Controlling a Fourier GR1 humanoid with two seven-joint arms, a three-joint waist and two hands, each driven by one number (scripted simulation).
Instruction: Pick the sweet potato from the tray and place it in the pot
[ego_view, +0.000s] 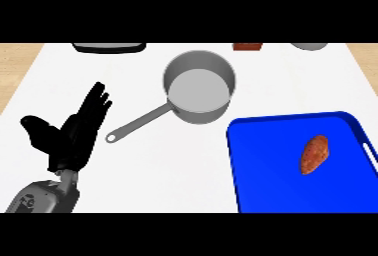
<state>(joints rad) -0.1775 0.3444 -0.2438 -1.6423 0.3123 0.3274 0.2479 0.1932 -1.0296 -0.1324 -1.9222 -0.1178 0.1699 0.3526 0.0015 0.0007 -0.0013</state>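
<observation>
Blue tray (255, 165) sits far right of my left hand (74, 135), pot (198, 87) up-right of it. Sweet potato (314, 154) lies on the tray, untouched. Left hand wide, resting; right hand unseen. Grab potato across its narrow middle.

Bare counter (184, 165) between tray (255, 175) and pot (198, 87); pot handle (136, 125) slanting across.

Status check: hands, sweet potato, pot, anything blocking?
Left robot hand open, resting at left; right not in view. Sweet potato lying on blue tray, untouched. Pot empty, handle toward left hand. Nothing between tray and pot.
</observation>
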